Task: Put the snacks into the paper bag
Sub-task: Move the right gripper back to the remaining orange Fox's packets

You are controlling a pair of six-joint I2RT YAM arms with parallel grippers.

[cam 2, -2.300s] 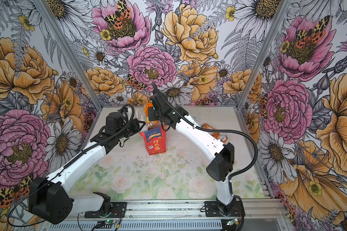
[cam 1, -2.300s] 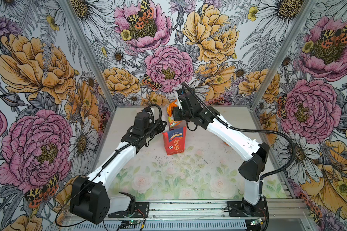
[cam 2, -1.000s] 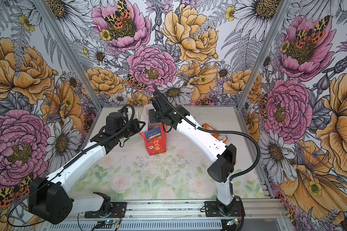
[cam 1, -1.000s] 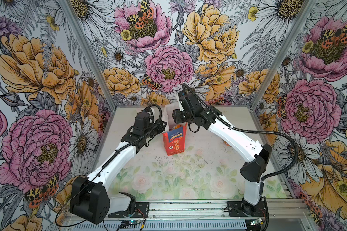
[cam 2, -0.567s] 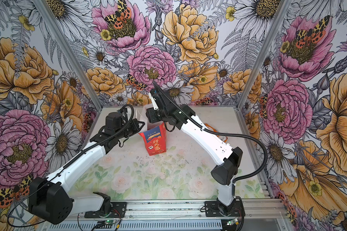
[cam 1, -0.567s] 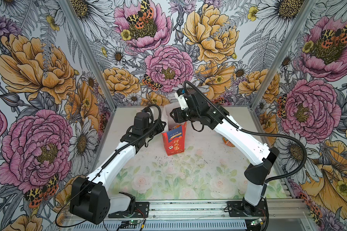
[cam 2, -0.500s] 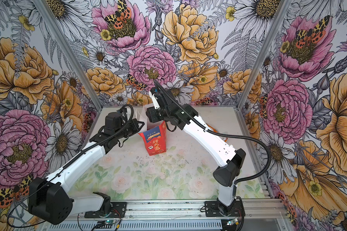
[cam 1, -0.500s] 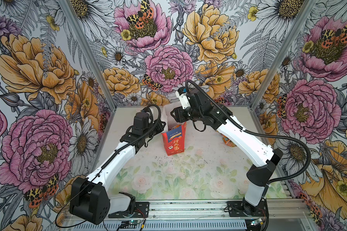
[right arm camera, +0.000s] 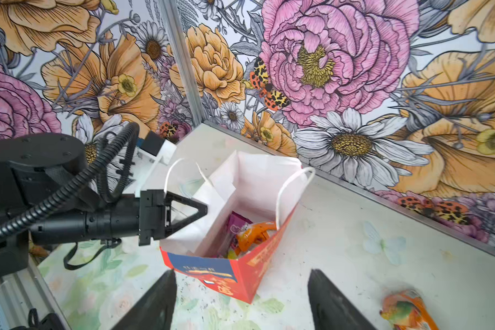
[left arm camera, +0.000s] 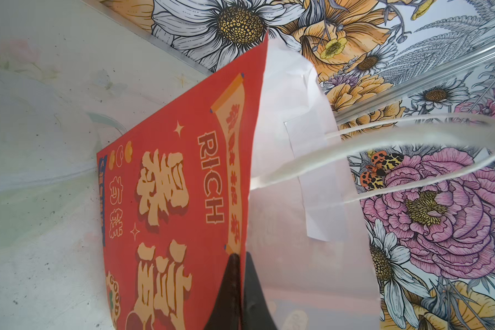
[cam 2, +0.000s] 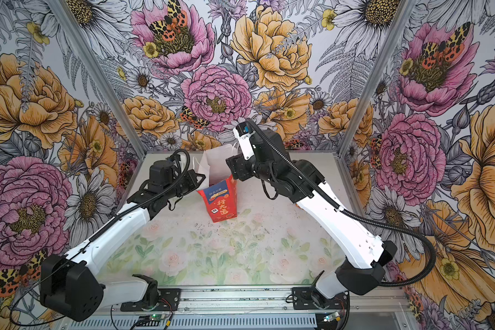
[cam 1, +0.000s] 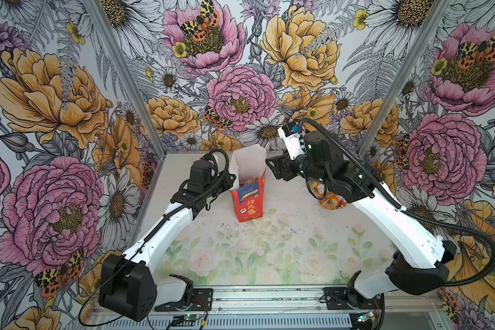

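Note:
The red paper bag [cam 1: 247,201] [cam 2: 220,200] stands upright at the back middle, its white inside open upward. My left gripper [cam 1: 231,179] [left arm camera: 239,257] [right arm camera: 203,211] is shut on the bag's left wall at the rim. In the right wrist view, an orange packet [right arm camera: 252,234] and a purple packet [right arm camera: 237,223] lie inside the bag [right arm camera: 235,274]. Another orange packet [cam 1: 330,200] [right arm camera: 406,311] lies on the table to the bag's right, partly under my right arm. My right gripper [cam 1: 269,168] [cam 2: 229,165] [right arm camera: 241,271] hangs open and empty just right of the bag's mouth.
Flowered walls close in the back and both sides. The white cord handles [left arm camera: 383,148] stick up from the bag's rim. The table [cam 1: 255,251] has a pale flower print in front of the bag.
My right gripper has lifted out of the bag's mouth, drawn back to the right and opened; the orange packet it carried now lies in the bag. The left gripper has kept its hold.

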